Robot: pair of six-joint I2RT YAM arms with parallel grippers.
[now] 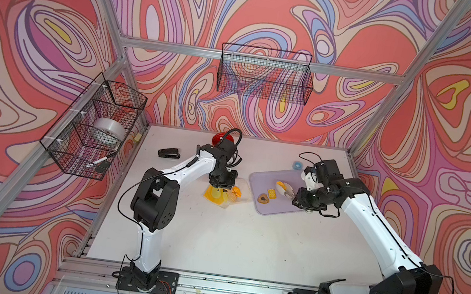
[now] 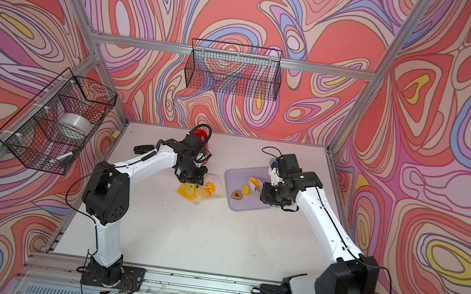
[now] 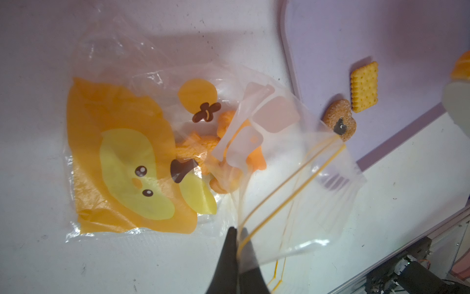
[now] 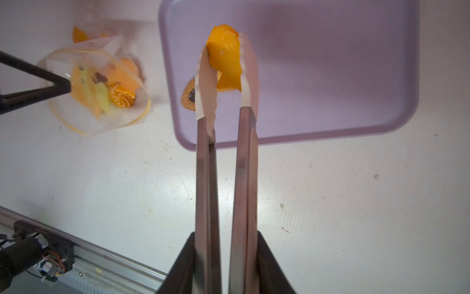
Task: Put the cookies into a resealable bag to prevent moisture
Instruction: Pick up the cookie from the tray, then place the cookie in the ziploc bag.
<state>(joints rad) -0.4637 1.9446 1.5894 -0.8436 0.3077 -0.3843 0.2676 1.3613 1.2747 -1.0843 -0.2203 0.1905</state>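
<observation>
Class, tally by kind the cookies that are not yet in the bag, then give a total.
Fish cookie, held in the tongs: 1
Square cracker: 1
Brown cookie with a dark centre: 1
Total outside the bag: 3

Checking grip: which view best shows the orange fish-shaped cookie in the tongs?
Right wrist: the orange fish-shaped cookie sits large between the white-tipped metal tongs. Both top views show it tiny; left wrist catches only its edge.
</observation>
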